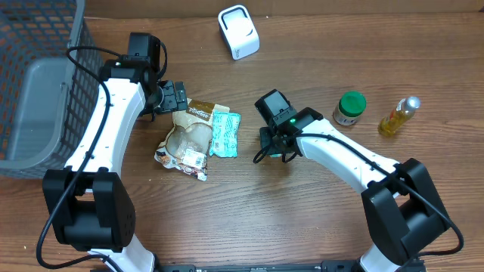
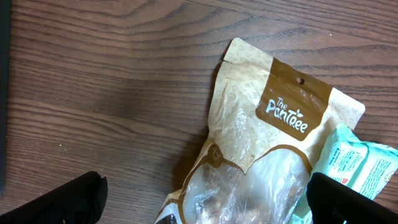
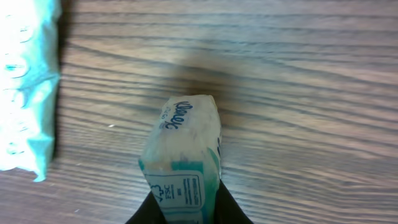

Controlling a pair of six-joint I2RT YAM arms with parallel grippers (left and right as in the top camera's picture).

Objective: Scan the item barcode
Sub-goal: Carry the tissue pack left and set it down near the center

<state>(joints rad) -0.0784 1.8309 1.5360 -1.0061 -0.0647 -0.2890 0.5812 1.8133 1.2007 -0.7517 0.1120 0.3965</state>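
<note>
My right gripper [image 3: 186, 210] is shut on a small Kleenex tissue pack [image 3: 185, 149], which sticks out upright between the dark fingers with its printed end panel toward the camera, above bare wood. In the overhead view that gripper [image 1: 272, 142] is at table centre and hides the pack. The white barcode scanner [image 1: 238, 32] stands at the back centre. My left gripper [image 2: 205, 202] is open, its fingers [image 2: 59, 202] spread either side of a clear-and-tan Pantree snack bag [image 2: 267, 143]. It hovers at the bag's top end [image 1: 175, 97].
A teal wipes pack [image 1: 224, 134] lies against the snack bag's [image 1: 187, 140] right side. An empty grey mesh basket [image 1: 45, 45] fills the far left. A green-lidded jar [image 1: 349, 108] and a yellow bottle [image 1: 398, 115] sit at the right.
</note>
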